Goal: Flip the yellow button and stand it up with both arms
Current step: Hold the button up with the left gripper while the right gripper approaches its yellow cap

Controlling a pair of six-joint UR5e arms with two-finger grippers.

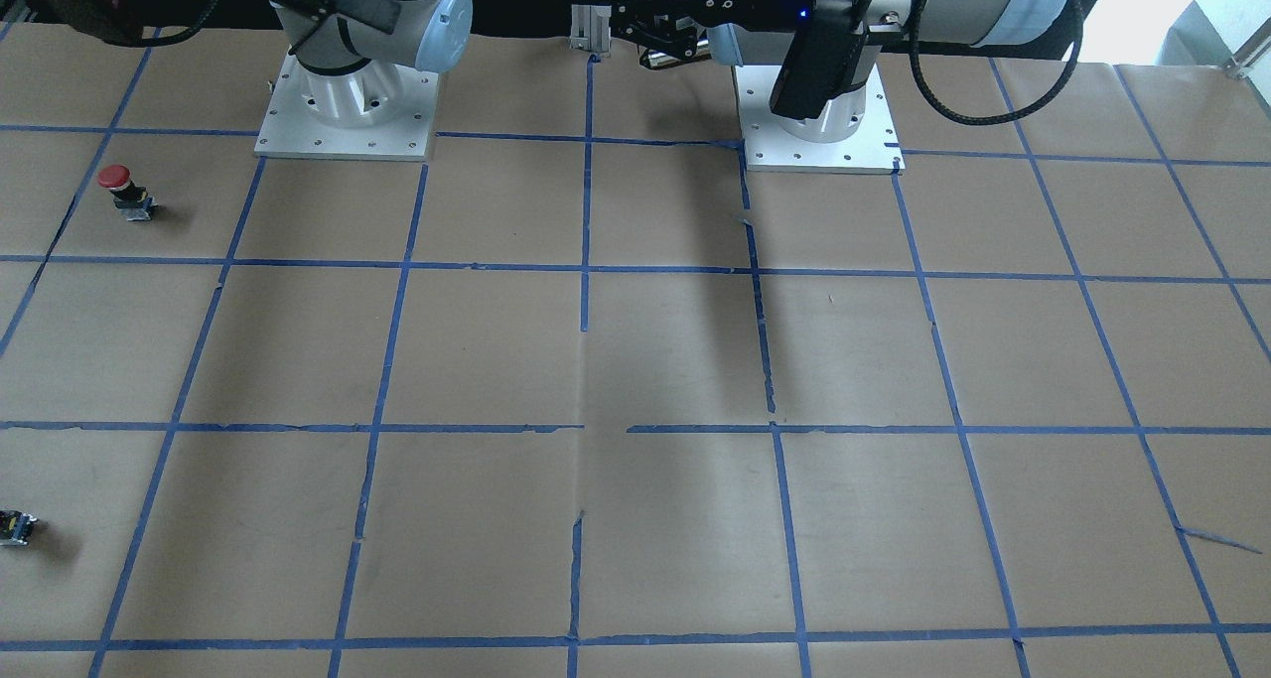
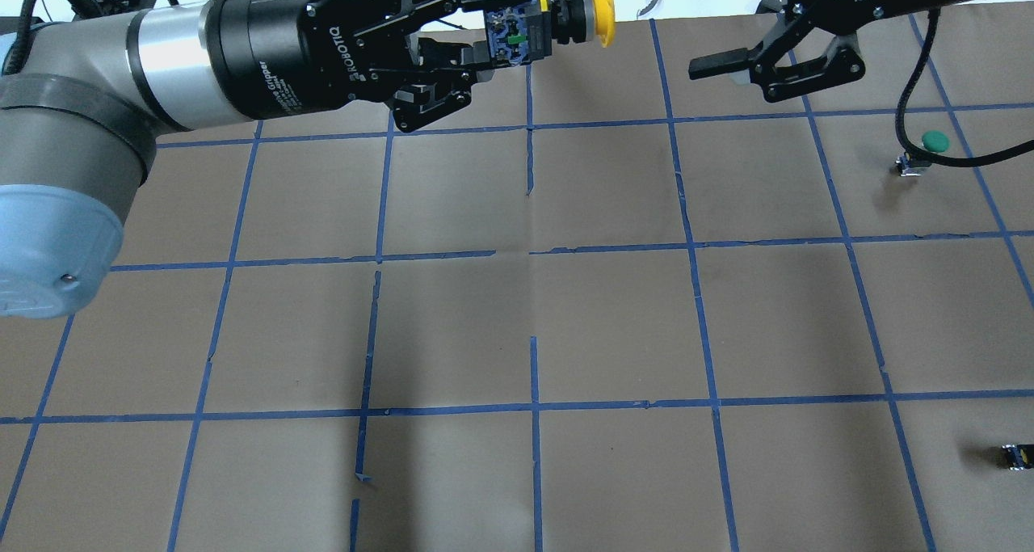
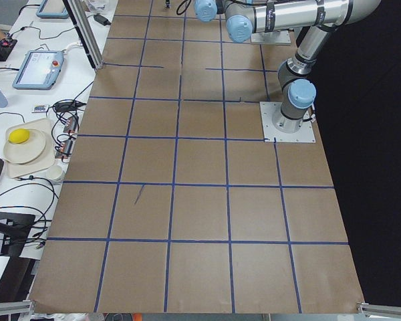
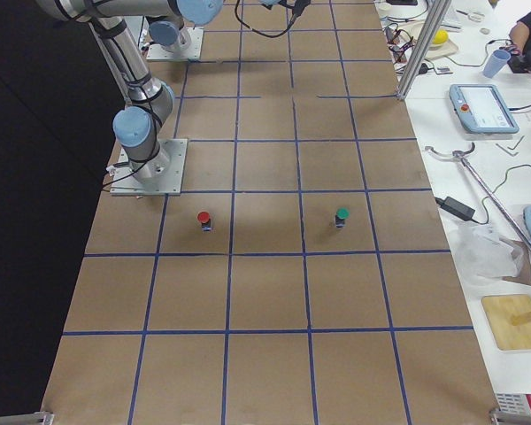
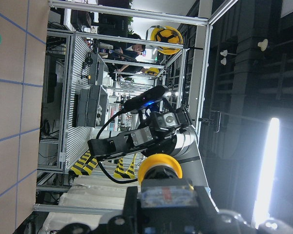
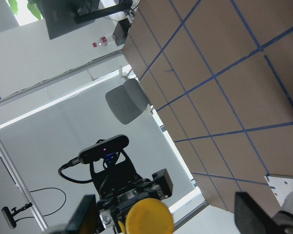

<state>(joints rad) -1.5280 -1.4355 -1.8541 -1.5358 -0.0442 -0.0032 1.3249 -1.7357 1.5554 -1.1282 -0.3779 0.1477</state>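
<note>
I see the left gripper (image 2: 506, 40) clenched on the button (image 2: 559, 25), holding it sideways above the table's far edge. Its yellow cap faces the right gripper (image 2: 741, 77), which is spread wide nearby.

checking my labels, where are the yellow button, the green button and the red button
yellow button (image 2: 565, 18), overhead view, on the black neck just behind the cap
green button (image 2: 935, 141), overhead view, on top of the green cap
red button (image 1: 115, 176), front-facing view, on the red cap
</note>
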